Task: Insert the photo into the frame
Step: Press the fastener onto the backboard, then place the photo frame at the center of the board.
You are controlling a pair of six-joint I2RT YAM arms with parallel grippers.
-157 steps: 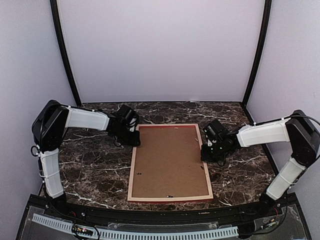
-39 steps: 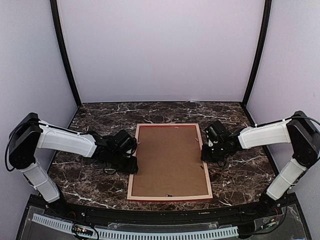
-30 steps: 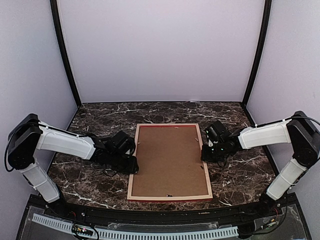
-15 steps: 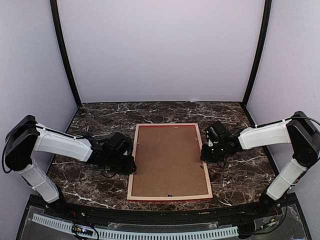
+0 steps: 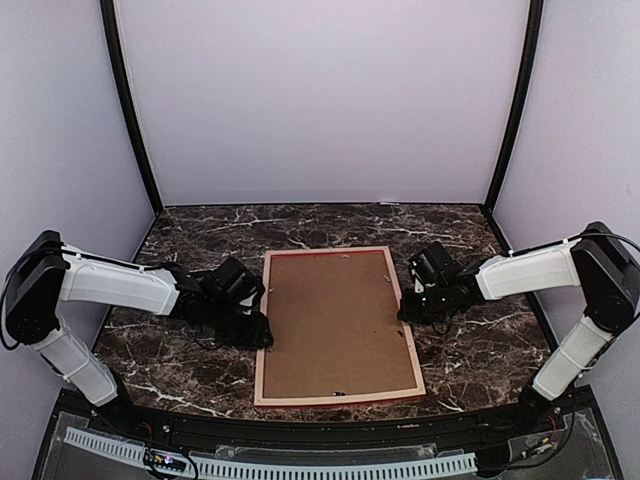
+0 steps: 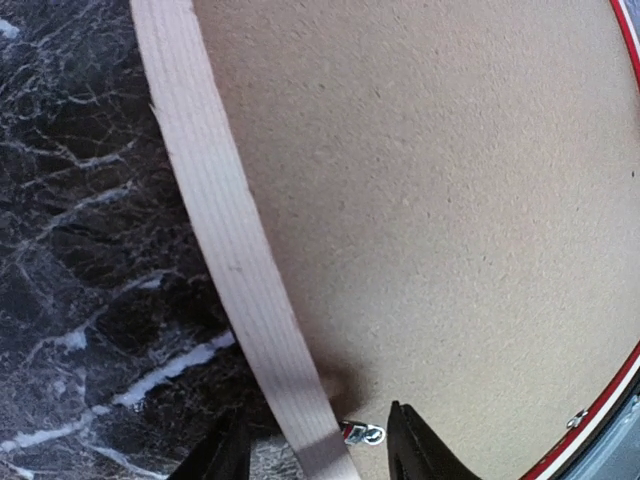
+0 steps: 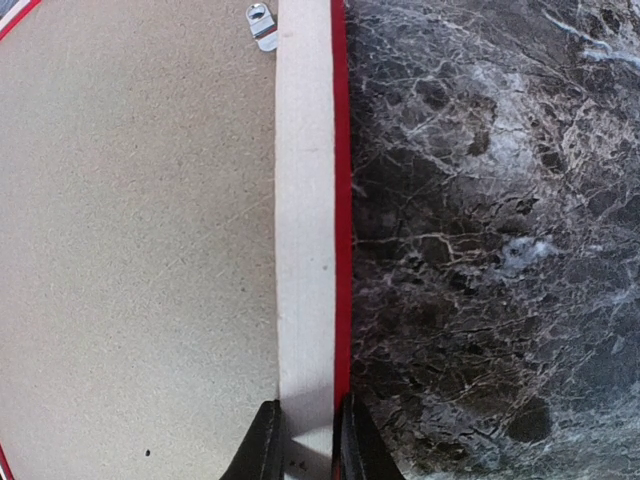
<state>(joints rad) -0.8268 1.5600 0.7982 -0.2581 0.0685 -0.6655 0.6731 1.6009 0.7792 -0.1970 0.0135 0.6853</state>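
The frame (image 5: 262,378) lies face down on the marble table, its pale pinkish back up and a thin red edge showing. The brown backing board (image 5: 335,320) fills it. The photo is hidden. My left gripper (image 5: 258,335) is open and straddles the frame's left rail (image 6: 215,220), with a small metal clip (image 6: 365,433) by its inner finger. My right gripper (image 5: 403,312) is shut on the frame's right rail (image 7: 305,200), one finger on the backing-board side and the other on the red outer edge.
The dark marble table (image 5: 180,370) surrounds the frame on all sides. Pale booth walls with black corner posts (image 5: 130,110) close in the back and sides. Another metal clip (image 7: 262,25) sits on the right rail's inner side, farther along.
My left gripper has slid down the frame's left rail towards the near edge. The frame's far end has shifted slightly left. The right gripper has stayed on the right rail.
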